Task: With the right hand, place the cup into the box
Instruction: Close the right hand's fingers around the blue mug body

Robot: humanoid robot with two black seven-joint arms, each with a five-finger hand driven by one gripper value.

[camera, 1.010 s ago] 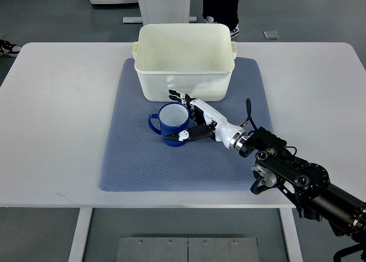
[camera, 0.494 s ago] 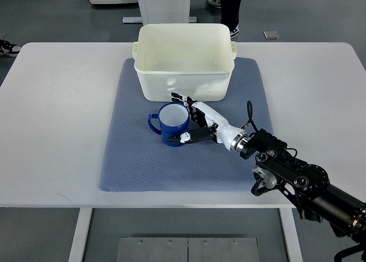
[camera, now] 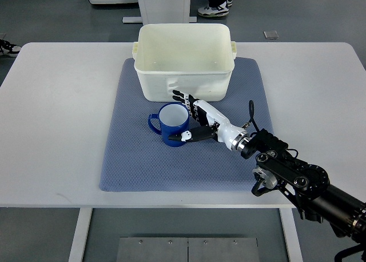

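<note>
Cup (camera: 173, 122), blue with a white inside, stands upright on the grey-blue mat (camera: 137, 159) near the middle of the white bench (camera: 57, 102), handle toward the left edge. The right hand (camera: 201, 123) is just starting to close its fingers (camera: 182, 95) around the cup's right side; whether they truly grip is hard to tell, since the cup hides the contact. The cream box (camera: 184, 59) sits just behind, toward the far edge. Beyond the bench lies grey floor, with a person's shoes cut off at the top.

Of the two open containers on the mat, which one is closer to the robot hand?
The blue cup: the right hand is around its side, while the white box stands behind it.
</note>
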